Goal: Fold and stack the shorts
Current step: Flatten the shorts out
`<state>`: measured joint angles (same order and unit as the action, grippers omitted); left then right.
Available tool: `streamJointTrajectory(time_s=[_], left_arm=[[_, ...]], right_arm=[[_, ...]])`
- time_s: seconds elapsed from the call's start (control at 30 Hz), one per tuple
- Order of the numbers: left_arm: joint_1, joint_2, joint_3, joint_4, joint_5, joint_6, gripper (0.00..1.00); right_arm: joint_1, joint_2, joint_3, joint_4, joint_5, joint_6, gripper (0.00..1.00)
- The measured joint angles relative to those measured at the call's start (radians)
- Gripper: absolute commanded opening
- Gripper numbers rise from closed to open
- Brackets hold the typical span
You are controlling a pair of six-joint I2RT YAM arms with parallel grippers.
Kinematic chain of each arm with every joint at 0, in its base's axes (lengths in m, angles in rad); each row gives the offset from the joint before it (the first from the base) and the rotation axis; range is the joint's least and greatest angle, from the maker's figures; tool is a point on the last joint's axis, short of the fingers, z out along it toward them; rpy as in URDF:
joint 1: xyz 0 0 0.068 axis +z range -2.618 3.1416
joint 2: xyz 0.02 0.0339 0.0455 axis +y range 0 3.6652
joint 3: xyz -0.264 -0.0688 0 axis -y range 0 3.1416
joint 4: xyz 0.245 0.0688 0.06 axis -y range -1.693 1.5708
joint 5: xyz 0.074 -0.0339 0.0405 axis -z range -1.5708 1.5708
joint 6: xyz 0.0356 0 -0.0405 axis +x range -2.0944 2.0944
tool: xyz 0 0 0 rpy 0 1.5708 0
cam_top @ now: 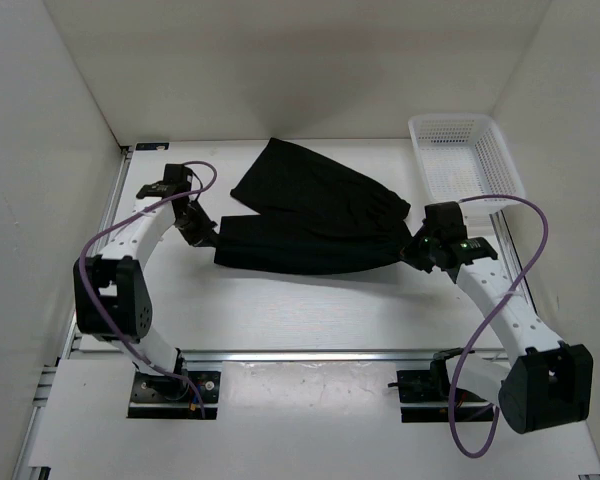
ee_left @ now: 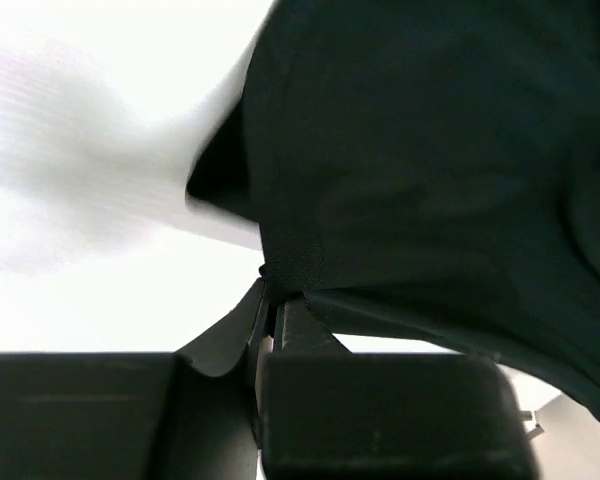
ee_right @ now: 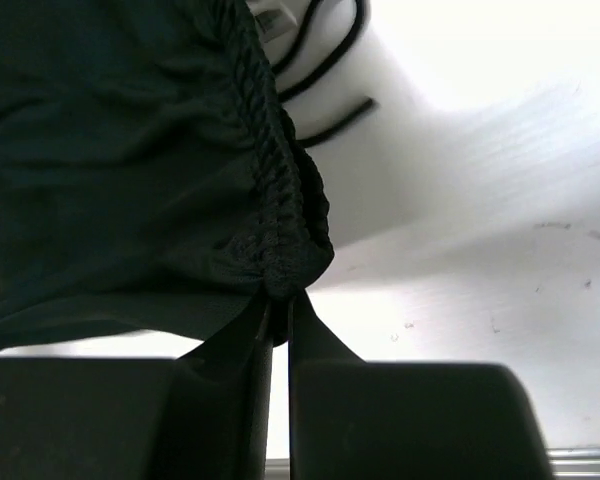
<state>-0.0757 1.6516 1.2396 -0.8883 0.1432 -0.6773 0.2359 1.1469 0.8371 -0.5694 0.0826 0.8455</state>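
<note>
The black shorts (cam_top: 310, 215) hang stretched between my two grippers over the middle of the white table, with one leg trailing toward the back. My left gripper (cam_top: 208, 232) is shut on the hem corner of a leg at the left; the left wrist view shows the fabric (ee_left: 430, 170) pinched between the closed fingers (ee_left: 276, 300). My right gripper (cam_top: 416, 247) is shut on the gathered waistband at the right; the right wrist view shows the bunched elastic (ee_right: 280, 230) clamped in the fingertips (ee_right: 280, 305). The thin drawstring (ee_right: 325, 60) hangs from the waistband.
A white mesh basket (cam_top: 465, 160) stands at the back right, close to my right arm. White walls enclose the table on the left, back and right. A metal rail (cam_top: 310, 355) runs along the near edge by the arm bases.
</note>
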Motion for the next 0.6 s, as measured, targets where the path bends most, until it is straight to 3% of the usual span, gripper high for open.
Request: streamJointTrajectory(time_s=[0.13, 0.2, 0.27, 0.3, 0.33, 0.43, 0.47, 0.6], left_arm=[[-0.010, -0.132, -0.045, -0.002, 0.002, -0.003, 0.10], [-0.019, -0.169, -0.113, 0.003, 0.002, -0.003, 0.35], [-0.029, -0.156, -0.185, 0.003, 0.004, -0.009, 0.45], [-0.033, -0.130, -0.210, 0.000, 0.006, -0.009, 0.57], [-0.035, -0.103, -0.229, 0.000, 0.006, -0.004, 0.69], [-0.038, -0.062, -0.270, -0.004, 0.005, -0.008, 0.72], [-0.038, -0.068, -0.275, -0.006, 0.005, -0.009, 0.79], [-0.038, -0.118, -0.283, 0.000, 0.005, -0.021, 0.81]], right_arm=[[0.000, -0.085, -0.048, -0.019, 0.020, -0.023, 0.01], [0.000, -0.110, -0.123, -0.034, 0.021, -0.012, 0.27], [0.000, -0.111, -0.204, -0.058, 0.021, -0.005, 0.51], [0.000, -0.107, -0.233, -0.080, 0.021, 0.002, 0.63], [0.000, -0.106, -0.251, -0.095, 0.020, 0.012, 0.67], [-0.003, -0.111, -0.266, -0.132, 0.014, 0.025, 0.70], [-0.008, -0.119, -0.266, -0.132, 0.009, 0.028, 0.70], [-0.043, -0.147, -0.268, -0.129, -0.029, 0.043, 0.70]])
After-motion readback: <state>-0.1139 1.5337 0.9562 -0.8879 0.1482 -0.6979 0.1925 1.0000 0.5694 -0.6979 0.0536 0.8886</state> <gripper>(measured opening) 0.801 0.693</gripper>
